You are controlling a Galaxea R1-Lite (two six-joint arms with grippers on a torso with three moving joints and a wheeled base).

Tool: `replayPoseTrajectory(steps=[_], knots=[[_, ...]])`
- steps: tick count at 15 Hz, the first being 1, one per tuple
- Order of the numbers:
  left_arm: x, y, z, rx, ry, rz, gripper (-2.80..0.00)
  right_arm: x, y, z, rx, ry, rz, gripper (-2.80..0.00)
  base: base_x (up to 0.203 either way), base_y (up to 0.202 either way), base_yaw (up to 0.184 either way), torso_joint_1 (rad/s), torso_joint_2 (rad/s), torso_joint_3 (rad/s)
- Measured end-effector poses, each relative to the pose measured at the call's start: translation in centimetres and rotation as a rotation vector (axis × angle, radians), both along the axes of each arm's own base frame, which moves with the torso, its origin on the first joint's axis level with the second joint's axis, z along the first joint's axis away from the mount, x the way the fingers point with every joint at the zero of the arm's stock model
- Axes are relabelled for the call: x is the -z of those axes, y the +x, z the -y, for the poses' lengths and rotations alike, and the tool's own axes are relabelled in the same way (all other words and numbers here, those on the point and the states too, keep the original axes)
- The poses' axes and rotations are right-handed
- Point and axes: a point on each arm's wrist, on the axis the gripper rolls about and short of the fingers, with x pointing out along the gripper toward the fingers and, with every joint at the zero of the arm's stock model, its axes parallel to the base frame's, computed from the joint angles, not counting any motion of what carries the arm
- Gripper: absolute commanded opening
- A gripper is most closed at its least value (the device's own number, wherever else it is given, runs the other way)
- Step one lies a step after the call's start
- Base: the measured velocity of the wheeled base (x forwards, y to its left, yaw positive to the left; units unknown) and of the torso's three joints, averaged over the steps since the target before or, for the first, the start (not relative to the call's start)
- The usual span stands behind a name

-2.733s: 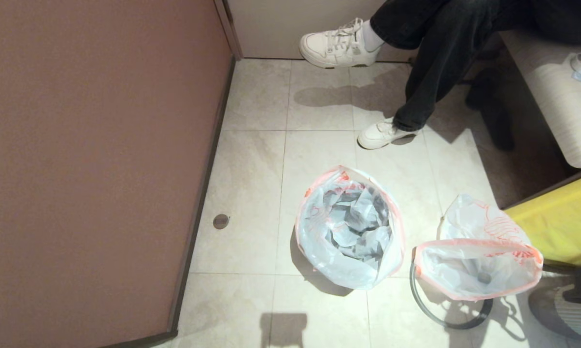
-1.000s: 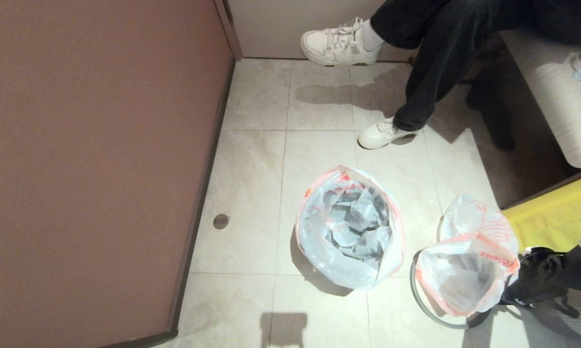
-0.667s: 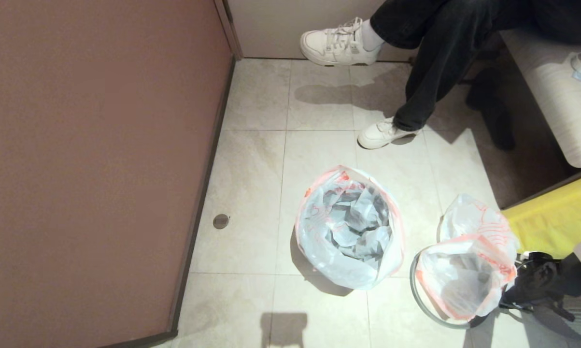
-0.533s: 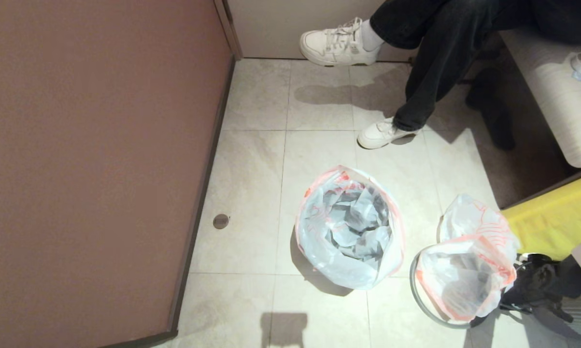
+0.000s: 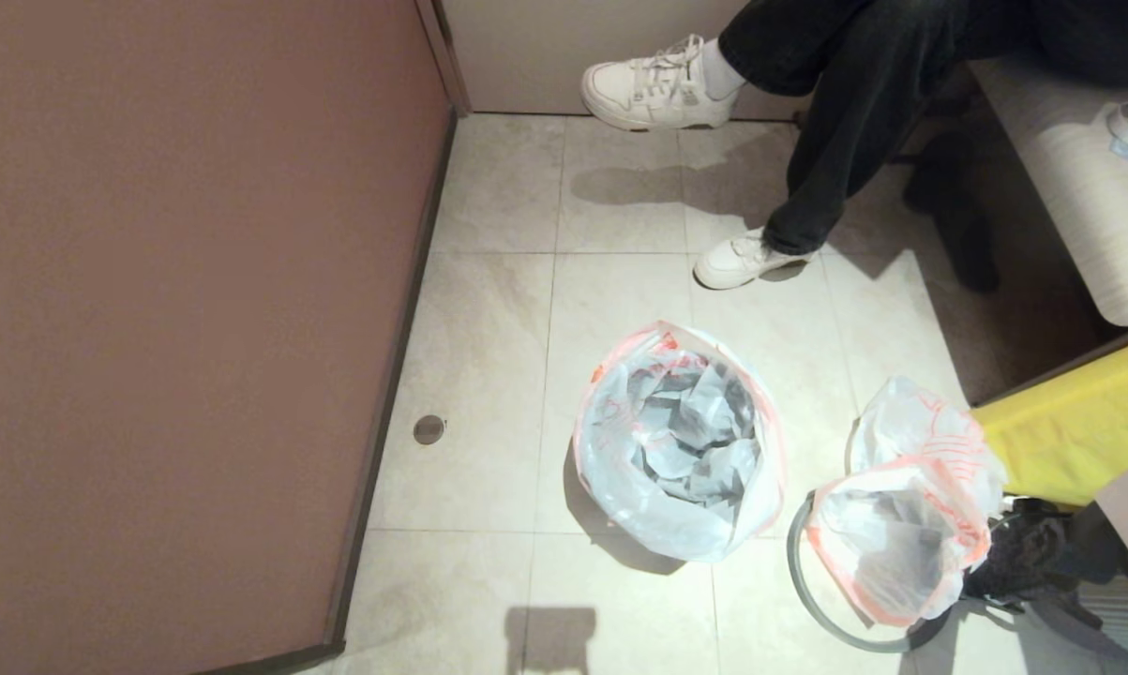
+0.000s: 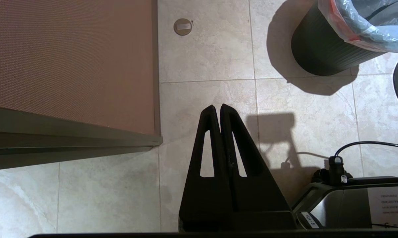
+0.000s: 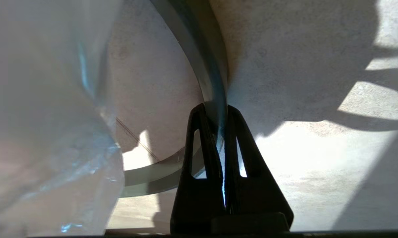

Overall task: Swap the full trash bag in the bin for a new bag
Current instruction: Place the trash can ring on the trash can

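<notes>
The right claw [image 7: 214, 110] was pinched shut on the grey hoop [image 7: 205, 66], which lay on the floor around the full trash bag [image 5: 892, 553], probably to lift it free. At 10 o'clock stood the bin [image 5: 610, 511], lined with the new bag [image 5: 681, 450]. The left claw [image 6: 217, 107] hung closed and idle.

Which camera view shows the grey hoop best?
The right wrist view: the grey hoop runs through it close up, with the right gripper shut on it. The head view shows only an arc beside the full trash bag; the left wrist view catches just a sliver at its edge.
</notes>
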Motion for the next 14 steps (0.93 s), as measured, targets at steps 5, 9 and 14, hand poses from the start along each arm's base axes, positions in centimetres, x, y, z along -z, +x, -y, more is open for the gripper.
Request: replayPoseTrajectory(steps=[5, 9, 14], knots=[[0.0, 0.0, 0.0, 0.0, 0.0, 0.0, -2.8, -1.7, -1.4, -0.7, 0.001, -0.007, -0.061, -2.8, 0.0, 0.0, 0.0, 0.0, 0.0, 0.0], [0.0, 0.0, 0.0, 0.0, 0.0, 0.0, -2.8, -8.1, -3.7, -1.3, 0.024, -0.005, -0.069, -2.8, 0.0, 0.0, 0.0, 0.0, 0.0, 0.0], [0.0, 0.0, 0.0, 0.0, 0.0, 0.0, -2.8, -20.0, -7.5, -2.2, 0.062, 0.007, -0.089, -2.8, 0.0, 0.0, 0.0, 0.0, 0.0, 0.0]])
